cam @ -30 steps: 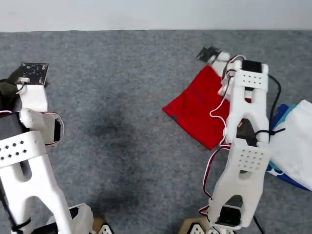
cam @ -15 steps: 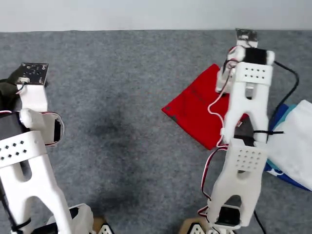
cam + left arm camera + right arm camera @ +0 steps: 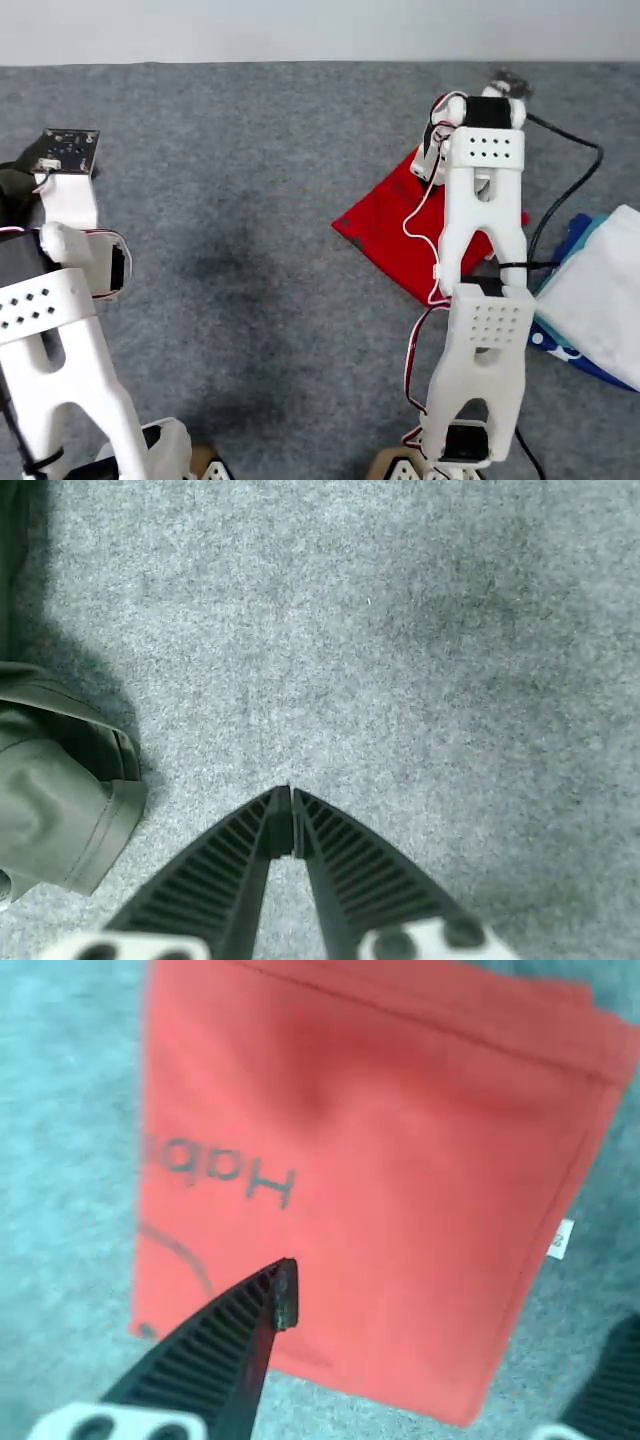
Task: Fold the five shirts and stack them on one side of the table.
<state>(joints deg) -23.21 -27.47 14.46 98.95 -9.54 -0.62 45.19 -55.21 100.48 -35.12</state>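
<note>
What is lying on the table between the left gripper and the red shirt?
Nothing. In the high view, the stretch of grey table running from the left gripper across to the red shirt is bare.

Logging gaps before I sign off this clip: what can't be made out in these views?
Flat red fabric shirt: high view, the right arm covers part of it.
White and blue folded shirts: high view, cut by the frame edge; count unclear.
Dark olive fabric garment: left wrist view, cut by the edge.
</note>
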